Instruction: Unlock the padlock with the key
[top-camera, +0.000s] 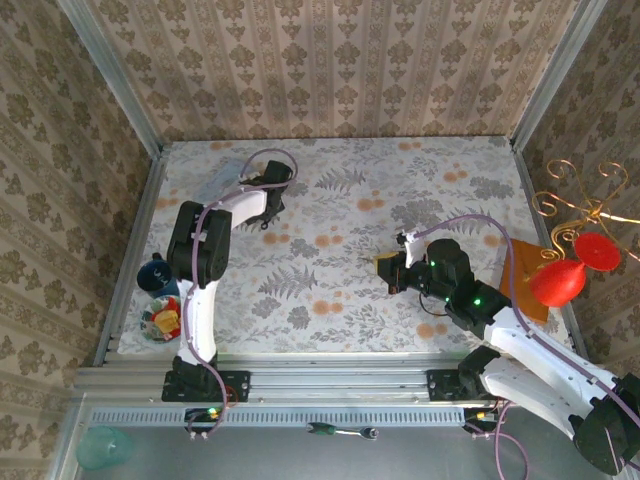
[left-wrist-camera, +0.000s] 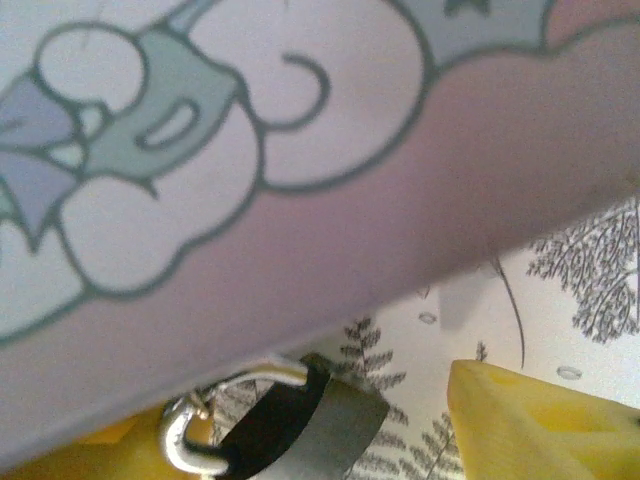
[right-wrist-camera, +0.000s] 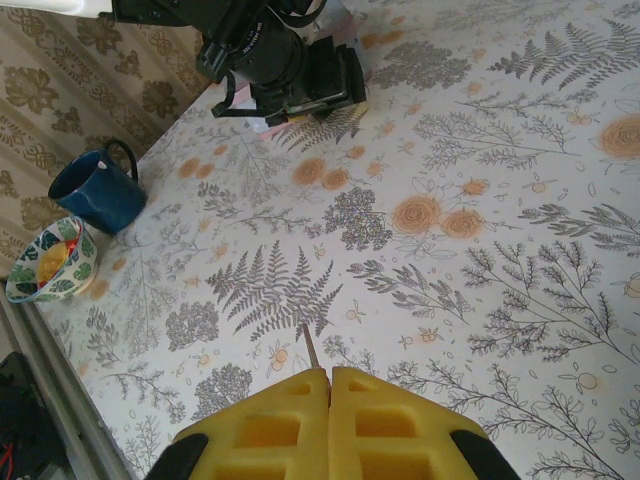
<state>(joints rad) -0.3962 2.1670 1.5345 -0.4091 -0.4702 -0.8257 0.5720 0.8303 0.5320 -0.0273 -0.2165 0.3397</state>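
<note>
Wallpapered panels (top-camera: 330, 60) close in a table spread with a fern-and-flower cloth (top-camera: 300, 290). At the cloth's left edge stand a dark blue mug (top-camera: 155, 275) and, nearer the arm bases, a patterned bowl (top-camera: 160, 322).

The left arm reaches to the far left part of the cloth, where the left gripper (top-camera: 268, 195) points down. From its wrist camera a pale lavender tin (left-wrist-camera: 300, 200) with a cartoon drawing lies across the upper view, very close and blurred. The padlock (left-wrist-camera: 300, 435) sits just below the tin's edge with its black body tilted. Its metal shackle (left-wrist-camera: 185, 445) loops to the left, close against the tin. One yellow finger (left-wrist-camera: 540, 420) shows at lower right and a bit of yellow at lower left, so the fingers stand apart with the padlock between them. Whether they press on the tin or the padlock I cannot tell.

Toward the middle-right, the right gripper (right-wrist-camera: 330, 375) hangs over the cloth, well apart from the padlock. Its two yellow fingers are pressed together, pinching the key (right-wrist-camera: 311, 350), a thin sliver sticking out from between the tips.

Further right, an orange-brown mat (top-camera: 522, 285) lies at the table's edge beside a red balloon shape (top-camera: 560, 282).
</note>
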